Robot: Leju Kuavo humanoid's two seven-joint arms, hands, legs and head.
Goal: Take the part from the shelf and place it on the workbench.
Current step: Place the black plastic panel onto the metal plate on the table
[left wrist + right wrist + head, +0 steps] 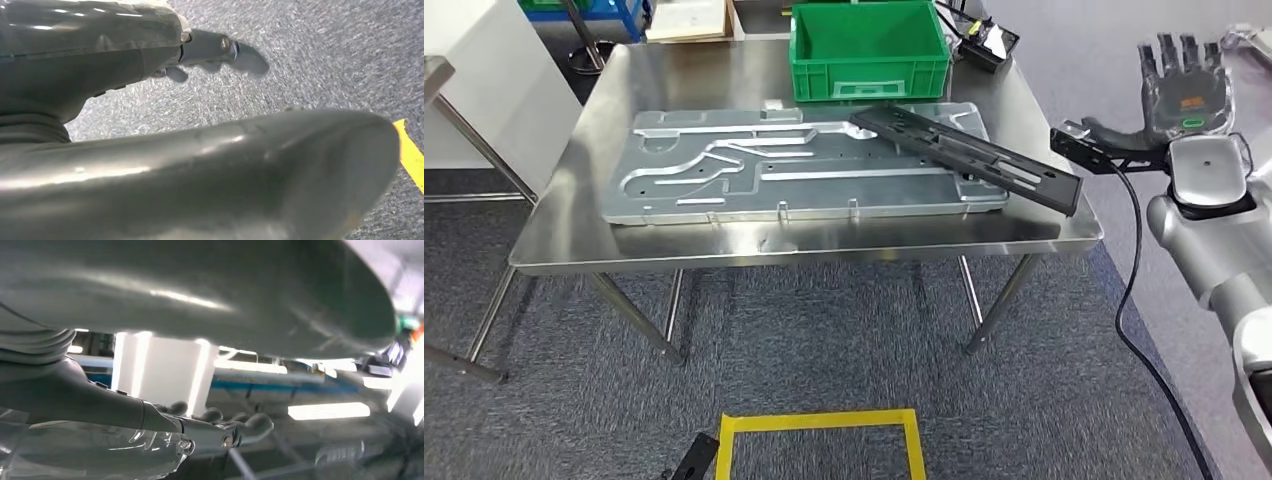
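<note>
Grey carpet floor (pixel 824 340), with a yellow tape square (pixel 819 440) at 6 o'clock in the head view; steel workbench (pixel 554 230) across the upper half.

Item 1, part (pixel 969 158): long black flat bar with slots. It lies on the workbench, its far end resting across the top of the aluminium plate (pixel 724 170) and its near end overhanging that plate close to the bench's right edge. Long axis runs from about 10 o'clock to 4 o'clock. Judged already placed, so the task looks near its end.

Item 2, right hand (pixel 1186 85): raised at 3 o'clock, off the bench's right edge, fingers straight and spread, holding nothing. The part lies toward 9 o'clock from it, its near end pointing roughly at the wrist; hand and part are apart, not touching. The right wrist view shows the fingers (pixel 250 424) extended with nothing between them. This arm is the nearer of the two to the part, so any correction of its lie would fall to this side.

Item 3, left hand (pixel 210 50): in the left wrist view it hangs over carpet, well away from the bench. A thumb and a fingertip show, blurred; it appears to hold nothing, but whether the fingers are spread or curled cannot be told.

Item 4, green crate (pixel 869 50): at 12 o'clock on the bench, just behind the plate, nothing visible inside.

Item 5, black cable (pixel 1139 300): hangs beside the right arm toward the floor.
</note>
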